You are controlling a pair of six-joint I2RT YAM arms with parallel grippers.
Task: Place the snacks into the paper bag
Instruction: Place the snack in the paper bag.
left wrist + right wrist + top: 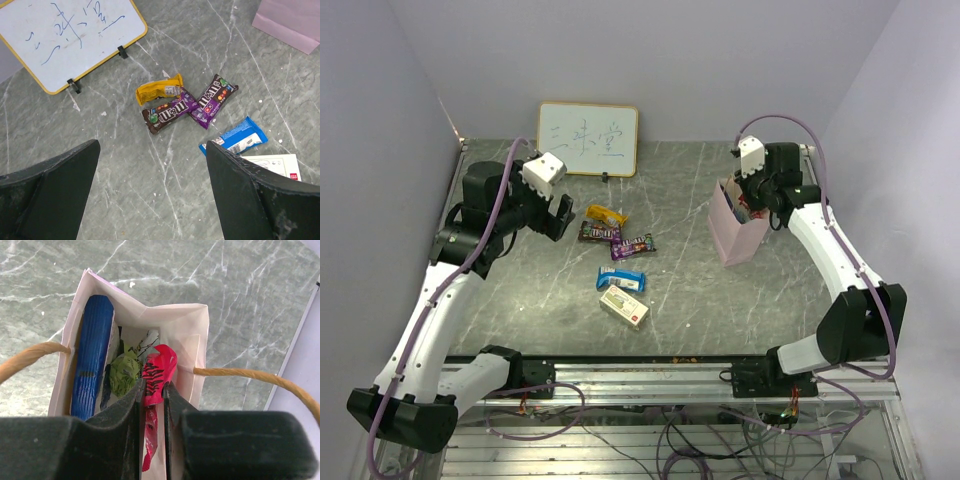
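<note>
While the paper bag (pixel 736 238) stands upright on the grey marble table (pixel 520 310), its mouth is open and three wrappers can be counted inside it from the right wrist view: one dark blue packet (pixel 92 352) along the left wall of the bag (pixel 172 320), one green wrapper (pixel 124 371) in the middle, and one pink wrapper (pixel 161 365). The right gripper (pixel 152 387) is clamped on this pink wrapper, its two fingers pressed against the foil just inside the mouth of the bag, between the two tan handles (pixel 240 372).

Five snacks lie flat on the table, well apart from the bag on its left in the top view: one yellow packet (pixel 607 214), one brown packet (pixel 599 232), one purple packet (pixel 632 244), one blue-white bar (pixel 621 279) and one cream box (pixel 624 306). The first three touch each other; the bar and the box lie nearer to the arm bases.

The right arm bends out beyond the bag and its wrist hangs over the bag, pointing down. The left gripper (pixel 560 215) hovers beyond the snacks from the bag, fingers spread wide, holding nothing. One white board (pixel 588 138) stands far left of the bag.
</note>
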